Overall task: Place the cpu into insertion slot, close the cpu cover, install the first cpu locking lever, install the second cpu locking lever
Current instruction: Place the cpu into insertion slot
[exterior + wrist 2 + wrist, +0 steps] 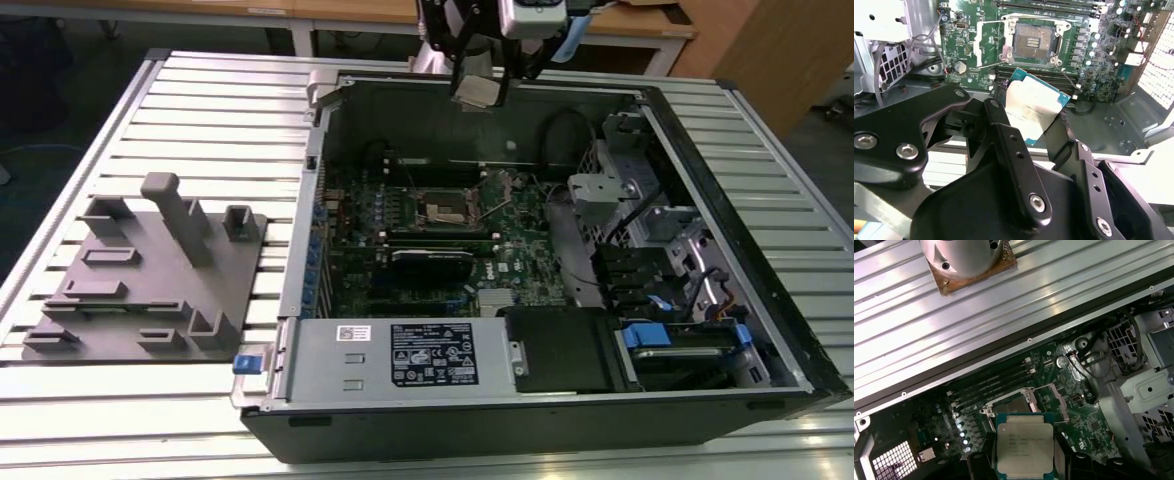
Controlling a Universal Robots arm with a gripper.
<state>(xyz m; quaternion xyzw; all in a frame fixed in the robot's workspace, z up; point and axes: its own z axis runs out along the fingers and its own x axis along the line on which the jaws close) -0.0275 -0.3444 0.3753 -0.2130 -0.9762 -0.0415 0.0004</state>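
Slatted metal table (200, 120), open computer case (787, 330) lying on it. Nearest, at six o'clock in the exterior view: power supply (400, 355). Mid-case: green circuit board (360, 270), insertion slot (447, 208) bare, cpu cover (988, 44) swung open beside it. Farthest, at twelve o'clock, above the case wall: gripper (1028, 116), clamped on the cpu (1036, 102) by opposite edges. Item judged light, rigid, thin, smooth-topped. Underside contacts likely fragile. Edge hold only, kept level.

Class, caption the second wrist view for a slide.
Tool holds the cpu off the board; insertion slot open and empty.
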